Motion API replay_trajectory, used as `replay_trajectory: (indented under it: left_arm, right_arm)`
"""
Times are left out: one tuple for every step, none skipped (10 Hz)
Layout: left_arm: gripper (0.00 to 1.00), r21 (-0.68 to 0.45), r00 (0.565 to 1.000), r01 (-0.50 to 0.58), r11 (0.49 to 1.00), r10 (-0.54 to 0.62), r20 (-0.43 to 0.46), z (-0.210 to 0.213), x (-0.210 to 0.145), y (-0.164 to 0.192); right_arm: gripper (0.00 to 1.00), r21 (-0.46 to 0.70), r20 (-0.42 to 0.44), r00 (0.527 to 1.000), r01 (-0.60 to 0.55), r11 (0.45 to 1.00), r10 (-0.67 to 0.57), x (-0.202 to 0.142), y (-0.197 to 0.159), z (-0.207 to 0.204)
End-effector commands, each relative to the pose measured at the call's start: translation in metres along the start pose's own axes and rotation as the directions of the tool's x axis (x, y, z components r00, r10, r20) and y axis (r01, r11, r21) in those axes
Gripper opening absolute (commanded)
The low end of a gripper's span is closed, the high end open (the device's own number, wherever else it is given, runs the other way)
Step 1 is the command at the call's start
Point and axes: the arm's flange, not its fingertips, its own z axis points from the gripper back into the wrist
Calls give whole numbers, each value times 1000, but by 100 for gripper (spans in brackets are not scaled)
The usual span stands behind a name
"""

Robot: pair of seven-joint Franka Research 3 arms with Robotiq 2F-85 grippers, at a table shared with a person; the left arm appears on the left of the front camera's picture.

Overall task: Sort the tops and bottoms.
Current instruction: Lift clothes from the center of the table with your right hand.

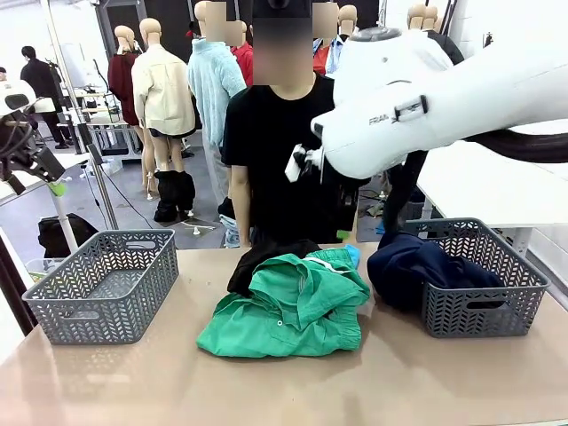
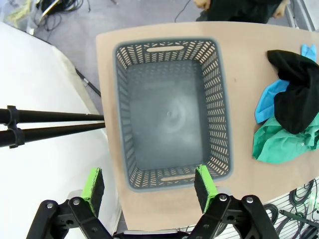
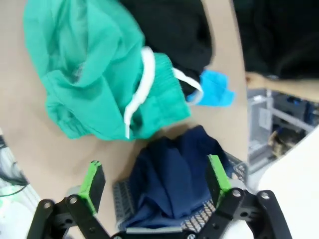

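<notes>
Both grippers hang with fingers spread wide, the left above a basket and the right above the green garment, with nothing between them.

The left gripper [image 2: 149,183] is straight above a grey basket [image 2: 219,99], whose near short wall lies between its green pads and whose bare floor lies just beyond them. The right gripper [image 3: 154,177] is left of the dark navy garment [image 3: 174,169], which lies bunched and spills over the rim of the second grey basket [image 3: 122,199]. Below that gripper, on the table [image 3: 20,149], is the green garment [image 3: 84,64] with its white drawstring. Past it lies the black garment [image 3: 169,25], and the sky-blue shirt [image 3: 217,89] peeks out beside them. The person [image 1: 275,160] stands at the table's far edge, well beyond both grippers.
</notes>
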Motion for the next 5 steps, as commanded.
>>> replay_trajectory:
  left_arm:
    - [94,-3,1000,-17,1000,17,8,1,3,1]
    - [94,-3,1000,-17,1000,17,8,1,3,1]
    - [94,-3,1000,-17,1000,17,8,1,3,1]
    - [94,-3,1000,-17,1000,17,8,1,3,1]
    - [94,-3,1000,-17,1000,17,8,1,3,1]
  right_arm:
    - [100,150,-16,997,-74,986,78,11,-16,-31]
    - [100,182,-35,997,-62,981,70,17,-17,-50]
    - [100,196,-34,998,-49,979,57,19,-15,-61]
    - [100,192,-32,998,-53,980,60,22,-11,-71]
    - [100,203,-32,997,-62,977,70,24,-9,-81]
